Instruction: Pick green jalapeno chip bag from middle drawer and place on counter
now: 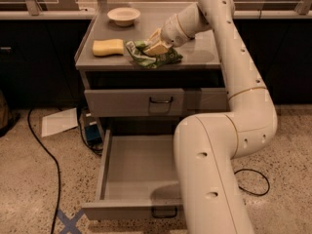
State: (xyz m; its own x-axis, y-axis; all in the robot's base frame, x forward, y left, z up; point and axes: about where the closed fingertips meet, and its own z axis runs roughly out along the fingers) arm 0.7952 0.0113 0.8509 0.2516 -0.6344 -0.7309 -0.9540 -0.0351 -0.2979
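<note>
The green jalapeno chip bag (155,56) lies crumpled on the counter (200,48), near its front edge and right of the yellow sponge. My gripper (157,46) comes in from the upper right and rests on top of the bag, shut on it. The middle drawer (139,167) is pulled out below, and its visible floor is bare. My arm's lower links hide its right part.
A yellow sponge (108,47) lies at the counter's front left and a white bowl (123,15) at the back left. A closed drawer (134,102) sits above the open one. A paper sheet (58,121) and a black cable (41,145) lie on the floor.
</note>
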